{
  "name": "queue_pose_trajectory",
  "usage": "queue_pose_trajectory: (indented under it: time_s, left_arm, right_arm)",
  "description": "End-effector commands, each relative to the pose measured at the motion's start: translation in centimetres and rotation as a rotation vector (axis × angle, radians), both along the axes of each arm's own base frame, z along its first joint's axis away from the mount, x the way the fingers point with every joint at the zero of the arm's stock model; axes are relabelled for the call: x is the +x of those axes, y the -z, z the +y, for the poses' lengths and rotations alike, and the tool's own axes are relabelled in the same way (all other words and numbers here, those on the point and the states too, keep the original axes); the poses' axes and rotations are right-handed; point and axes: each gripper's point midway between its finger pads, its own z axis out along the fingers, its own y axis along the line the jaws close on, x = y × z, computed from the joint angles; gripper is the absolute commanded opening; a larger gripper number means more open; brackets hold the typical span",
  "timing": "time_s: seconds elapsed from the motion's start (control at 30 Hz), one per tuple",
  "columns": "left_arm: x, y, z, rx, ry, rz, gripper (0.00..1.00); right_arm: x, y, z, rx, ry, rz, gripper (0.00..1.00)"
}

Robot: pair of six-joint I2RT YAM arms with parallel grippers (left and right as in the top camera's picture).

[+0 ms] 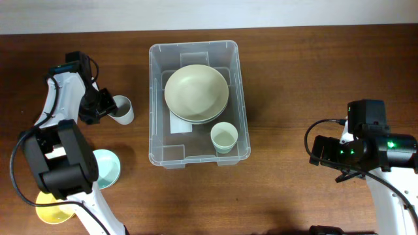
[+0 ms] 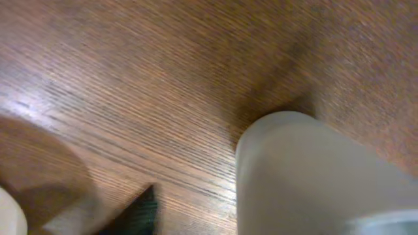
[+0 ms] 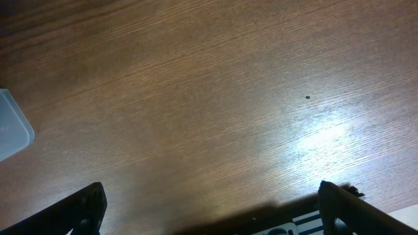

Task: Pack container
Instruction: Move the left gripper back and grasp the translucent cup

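Observation:
The clear plastic container (image 1: 154, 98) stands at the table's centre. It holds stacked pale green bowls (image 1: 196, 91) and a pale cup (image 1: 224, 137). A white cup (image 1: 123, 109) stands on the table left of the container and fills the right of the left wrist view (image 2: 313, 176). My left gripper (image 1: 103, 106) is partly open and closing right beside this cup. One dark fingertip (image 2: 140, 212) shows, apart from the cup wall, and the other finger is hidden. My right gripper (image 3: 212, 209) is open and empty above bare wood, right of the container (image 3: 10, 130).
A teal bowl (image 1: 108, 166) and a yellow bowl (image 1: 49, 210) sit at the front left by the left arm's base. The right arm (image 1: 366, 140) is at the right side of the table.

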Motion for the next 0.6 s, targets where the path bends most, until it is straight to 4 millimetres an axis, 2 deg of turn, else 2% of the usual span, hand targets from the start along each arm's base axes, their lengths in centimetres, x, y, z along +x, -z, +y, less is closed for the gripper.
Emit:
queue_pose_trajectory:
  time_s: [0.0, 0.03, 0.13, 0.27, 0.4, 0.57]
  left_arm:
    - [0.0, 0.3, -0.7, -0.029, 0.019, 0.002, 0.17]
    - [0.0, 0.3, -0.7, -0.029, 0.019, 0.002, 0.11]
    - [-0.1, 0.2, -0.7, -0.03, 0.019, 0.005, 0.01]
    - [-0.1, -1.2, -0.7, -0.03, 0.019, 0.008, 0.01]
    - [0.3, -5.0, -1.0, -0.019, 0.041, -0.038, 0.01]
    - [0.4, -11.9, -3.2, 0.008, 0.106, -0.171, 0.01]
  right_arm:
    - [0.0, 0.0, -0.1, -0.007, 0.004, 0.001, 0.99]
    - [0.0, 0.0, -0.1, -0.007, 0.004, 0.001, 0.99]
    - [0.0, 0.0, -0.1, -0.007, 0.004, 0.001, 0.99]
    - [0.0, 0.0, -0.1, -0.007, 0.004, 0.001, 0.99]
    - [0.0, 0.0, -0.1, -0.007, 0.004, 0.0, 0.99]
    - [0.0, 0.0, -0.1, -0.008, 0.004, 0.0, 0.99]
